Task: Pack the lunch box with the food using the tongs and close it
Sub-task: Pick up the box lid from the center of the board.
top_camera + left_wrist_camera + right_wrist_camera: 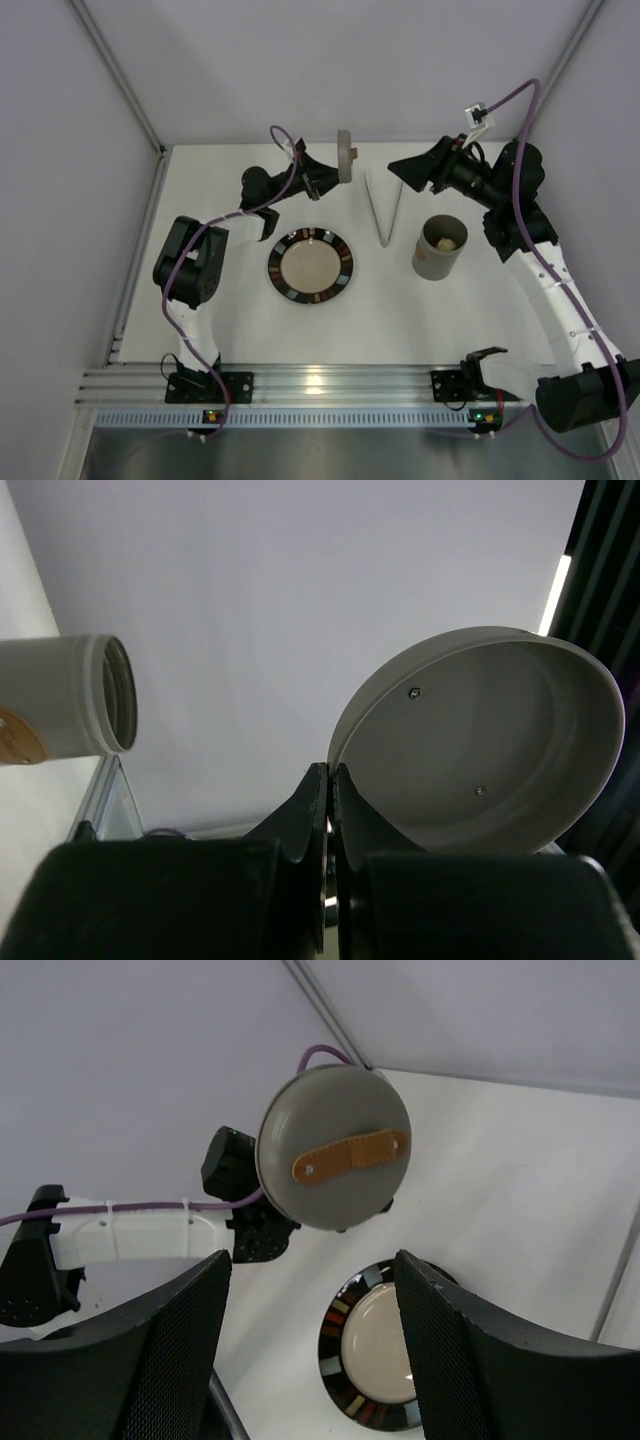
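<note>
The grey lunch box (pixel 438 250) stands upright and uncovered on the right of the table, with pale food (pixel 446 240) showing inside. Its round grey lid (pixel 345 157) hangs on edge in the air at the back centre. My left gripper (pixel 325 176) is shut on the lid's rim (pixel 345 742); the hollow underside (pixel 490 745) faces the left wrist camera. The lid's top with its tan strap (pixel 345 1155) faces my right gripper (pixel 312 1280), which is open and empty, a short way right of the lid (pixel 405 170). The silvery tongs (pixel 383 210) lie on the table between the two grippers.
A flat plate with a dark patterned rim (pixel 345 262) lies at the table's centre with nothing on it, and shows below the right fingers (pixel 335 1335). White walls close in the table on the left, back and right. The lunch box (pixel 70 710) shows at the left edge of the left wrist view.
</note>
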